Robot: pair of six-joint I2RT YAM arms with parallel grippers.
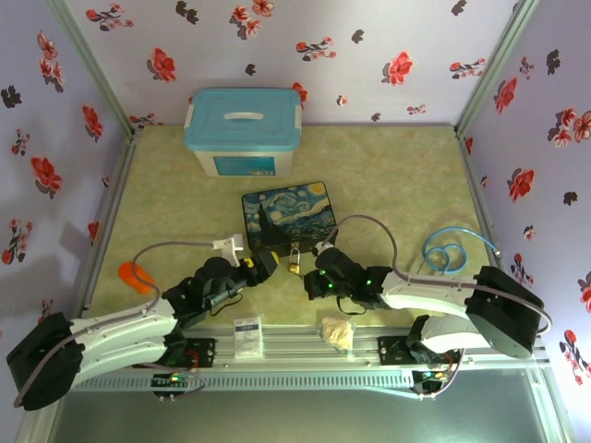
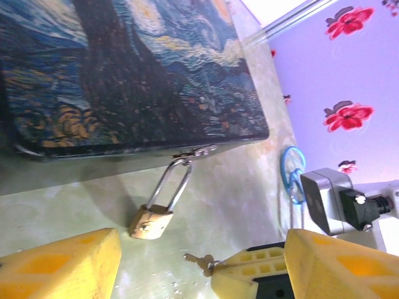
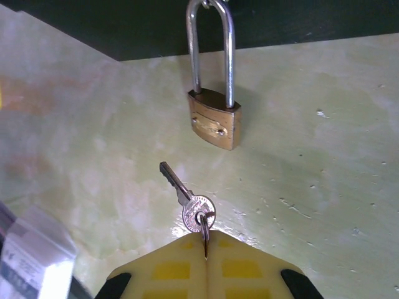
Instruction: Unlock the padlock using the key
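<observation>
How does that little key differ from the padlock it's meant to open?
The padlock has a brass body and silver shackle; the key is all silver-grey. The key is smaller and thinner than the padlock. The padlock is hooked to the clasp of the painted box; the key is pinched at its ring by the right gripper. Both are metal.

**Your two arms, up close**

You see white shells on the left arm [image 1: 111, 328] and the right arm [image 1: 434, 297] — each ending in a bulky black joint housing. A thin grey cable [image 1: 171, 245] loops along each one. Your fingers [image 2: 56, 265] are yellow blocks with moulded recesses, and small green lights [image 1: 369, 274] glow on the right wrist.
</observation>
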